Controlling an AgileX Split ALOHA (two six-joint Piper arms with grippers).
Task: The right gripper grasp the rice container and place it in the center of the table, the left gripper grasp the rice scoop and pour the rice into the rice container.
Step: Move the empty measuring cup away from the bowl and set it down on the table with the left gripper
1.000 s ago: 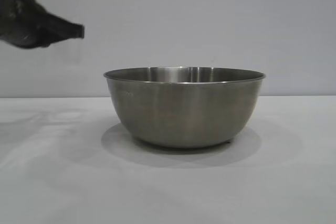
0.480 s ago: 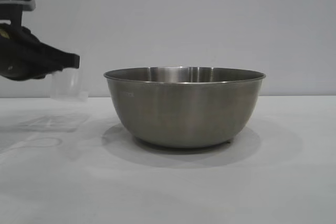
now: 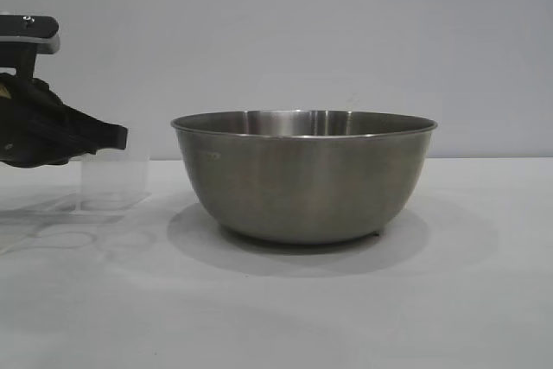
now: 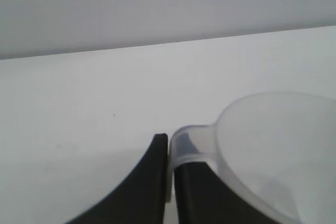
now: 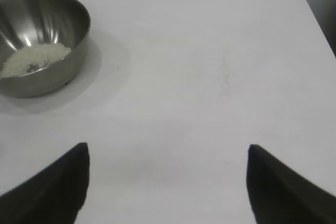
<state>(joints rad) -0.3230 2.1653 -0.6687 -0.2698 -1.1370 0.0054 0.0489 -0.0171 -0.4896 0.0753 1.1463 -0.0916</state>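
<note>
Left of the steel bowl (image 3: 303, 174), in the exterior view, the clear plastic scoop (image 3: 112, 181) stands upright on the white table (image 3: 276, 300), near the bowl but apart from it. The left gripper (image 3: 119, 136) reaches in level from the side away from the bowl, its tips at the scoop's upper edge. In the left wrist view the two black fingers (image 4: 149, 182) stand close on either side of the scoop's (image 4: 273, 150) loop handle; whether they pinch it or have just slackened I cannot tell. The scoop looks empty, so I judge that the coming move is a retreat away from the bowl, straight back along the handle's line.

The bowl (image 5: 37, 40) is brushed grey metal, round, with a rolled rim, and holds a low heap of white rice (image 5: 34, 59). The scoop is thin, translucent and light, likely to tip if nudged.

The right gripper (image 5: 168, 182) hovers well apart from the bowl, fingers spread wide, holding nothing.
</note>
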